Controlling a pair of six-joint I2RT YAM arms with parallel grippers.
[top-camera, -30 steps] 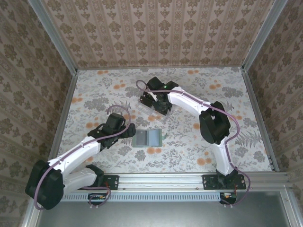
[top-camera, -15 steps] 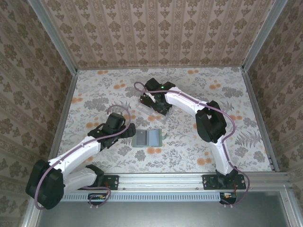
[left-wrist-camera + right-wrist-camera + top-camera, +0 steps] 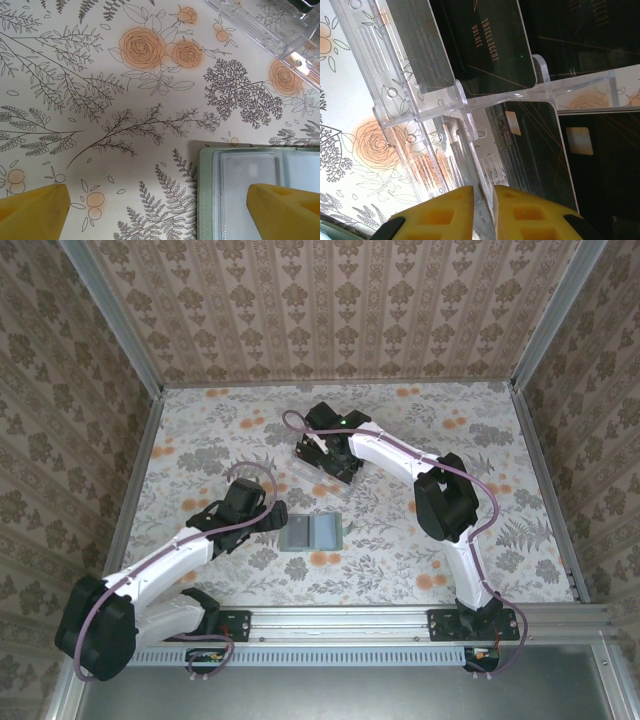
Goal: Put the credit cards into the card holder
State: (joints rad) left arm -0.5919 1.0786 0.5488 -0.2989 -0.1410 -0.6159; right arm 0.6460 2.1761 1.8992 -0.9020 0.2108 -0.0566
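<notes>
Currently the thin black credit cards (image 3: pixel 490 45) sit in the clear plastic rack (image 3: pixel 395 90) just under the right jaws, nearly together, pinch unclear, while the left jaws gape over the sage-green bi-fold wallet (image 3: pixel 250 175).

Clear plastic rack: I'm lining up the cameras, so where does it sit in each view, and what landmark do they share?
Top external: the clear plastic rack sits mid-table, just beyond the card holder.
Left wrist: the rack crosses the top right corner.
Right wrist: the rack runs across the middle, with black credit cards in it.
Shared landmark: the floral table cover with its orange roses.
</notes>
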